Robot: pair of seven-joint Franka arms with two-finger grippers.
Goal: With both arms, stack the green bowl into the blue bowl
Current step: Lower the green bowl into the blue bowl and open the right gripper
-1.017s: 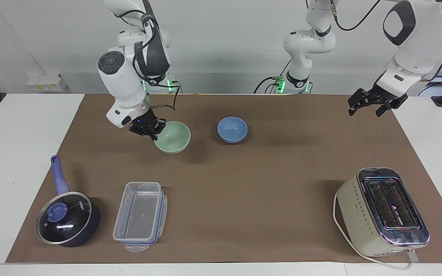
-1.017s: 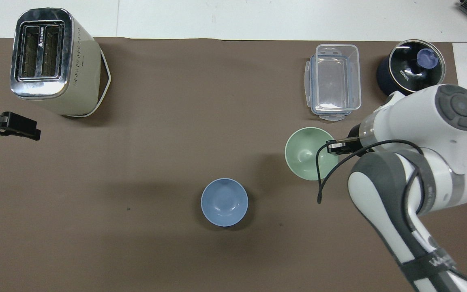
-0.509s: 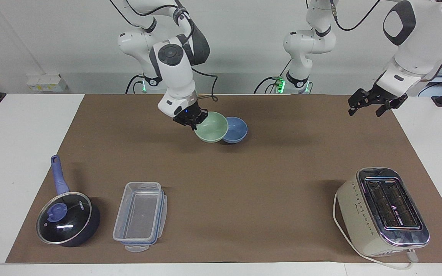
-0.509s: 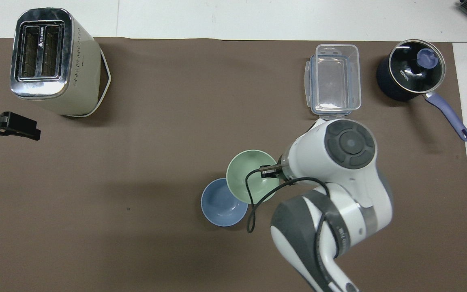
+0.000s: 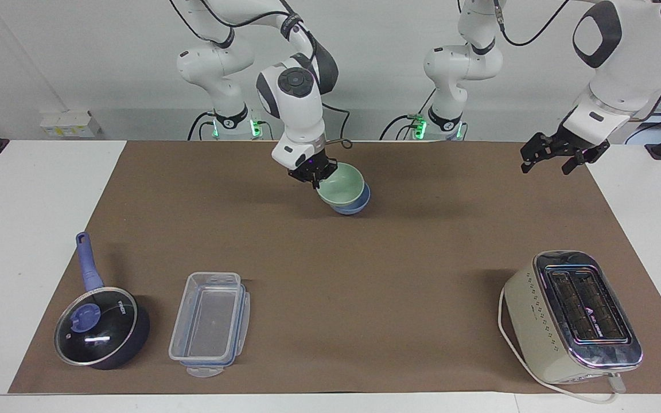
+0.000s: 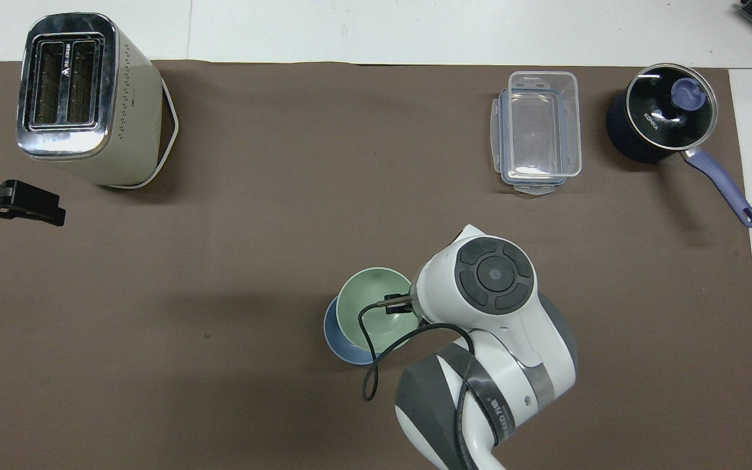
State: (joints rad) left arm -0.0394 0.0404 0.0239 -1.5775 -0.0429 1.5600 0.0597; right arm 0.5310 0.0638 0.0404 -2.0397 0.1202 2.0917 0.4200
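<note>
Right gripper (image 5: 317, 177) carried green bowl (image 5: 342, 183) over blue bowl (image 5: 357, 202)

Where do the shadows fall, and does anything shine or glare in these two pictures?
Facing view: soft dark patches lie on the brown mat beside the stacked-looking green bowl and blue bowl, and by the toaster; the saucepan lid carries a bright streak. Overhead view: a broad faint shadow spreads beside the bowls, and the toaster's chrome top glints.
</note>
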